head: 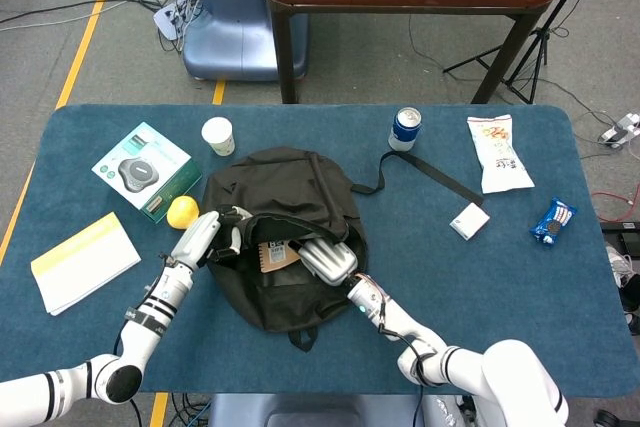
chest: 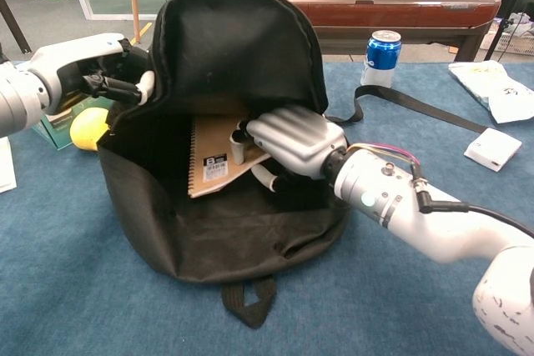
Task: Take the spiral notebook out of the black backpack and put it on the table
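The black backpack (head: pixel 285 197) (chest: pixel 234 64) lies open on the blue table, its mouth facing me. Inside it the brown spiral notebook (chest: pixel 213 156) (head: pixel 275 254) leans tilted against the back wall. My right hand (chest: pixel 288 141) (head: pixel 327 260) is inside the opening and grips the notebook's right edge, fingers curled over it. My left hand (chest: pixel 92 77) (head: pixel 205 237) holds the upper left rim of the bag and keeps the flap lifted.
A lemon (head: pixel 182 212) (chest: pixel 88 128) and a boxed gadget (head: pixel 145 171) lie left of the bag. A paper cup (head: pixel 217 135), blue can (head: pixel 404 128) (chest: pixel 382 56), snack bags (head: pixel 498 152), white box (head: pixel 468 220) and yellow-white pad (head: pixel 85 262) sit around. A strap (head: pixel 430 172) trails right.
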Available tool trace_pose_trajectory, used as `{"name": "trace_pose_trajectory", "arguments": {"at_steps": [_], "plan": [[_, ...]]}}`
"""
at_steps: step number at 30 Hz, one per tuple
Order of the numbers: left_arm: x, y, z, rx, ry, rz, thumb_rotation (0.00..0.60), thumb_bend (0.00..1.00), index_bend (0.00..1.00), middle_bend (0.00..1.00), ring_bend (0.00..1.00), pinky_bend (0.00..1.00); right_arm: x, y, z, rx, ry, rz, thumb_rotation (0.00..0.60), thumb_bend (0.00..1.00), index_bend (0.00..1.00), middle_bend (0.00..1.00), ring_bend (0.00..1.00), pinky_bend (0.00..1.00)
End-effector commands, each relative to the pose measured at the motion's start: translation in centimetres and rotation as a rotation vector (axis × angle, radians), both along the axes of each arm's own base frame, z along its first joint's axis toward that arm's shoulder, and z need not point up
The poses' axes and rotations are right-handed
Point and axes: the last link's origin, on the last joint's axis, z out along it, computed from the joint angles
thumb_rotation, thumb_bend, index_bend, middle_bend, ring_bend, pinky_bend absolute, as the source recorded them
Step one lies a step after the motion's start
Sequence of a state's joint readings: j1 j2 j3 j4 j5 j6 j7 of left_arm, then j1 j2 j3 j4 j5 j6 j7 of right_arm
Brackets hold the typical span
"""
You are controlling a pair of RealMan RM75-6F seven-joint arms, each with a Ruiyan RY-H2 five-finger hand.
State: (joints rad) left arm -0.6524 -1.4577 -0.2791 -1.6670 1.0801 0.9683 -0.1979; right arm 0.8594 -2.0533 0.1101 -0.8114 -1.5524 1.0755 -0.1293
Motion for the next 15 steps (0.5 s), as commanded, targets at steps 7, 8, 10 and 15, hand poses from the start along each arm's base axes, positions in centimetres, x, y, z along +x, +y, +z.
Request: {"name": "trace_pose_trajectory", "arguments": {"at_steps": [7,8,10,15], "plan": [[0.0,0.4,0.1,0.007,0.0,0.005,0.6,0.69,0.63,0.36,0.27,0.1,0.3,-0.2,0.5,-0.037,-0.05,0.011,0.6,0.59,0.7,0.4,0.26,0.25],[0.0,0.4,0.2,0.009,0.0,0.006,0.6,0.69,0.63,0.36,0.27,0.1,0.3,-0.2,0.6,-0.041,-0.056,0.016,0.6,0.59,0.72,0.42,0.27,0.25],[0.0,0.5,0.2,0.011,-0.001,0.007,0.6,0.69,0.63,0.36,0.27,0.1,0.4,-0.2,0.9,-0.048,-0.068,0.026,0.6,0.61,0.76,0.44,0.3,0.25],[0.1,0.7,0.3,0.014,-0.003,0.01,0.6,0.69,0.63,0.35,0.27,0.1,0.6,0.3,2.1,-0.069,-0.122,0.066,0.6,0.64,0.85,0.54,0.38,0.3]]}}
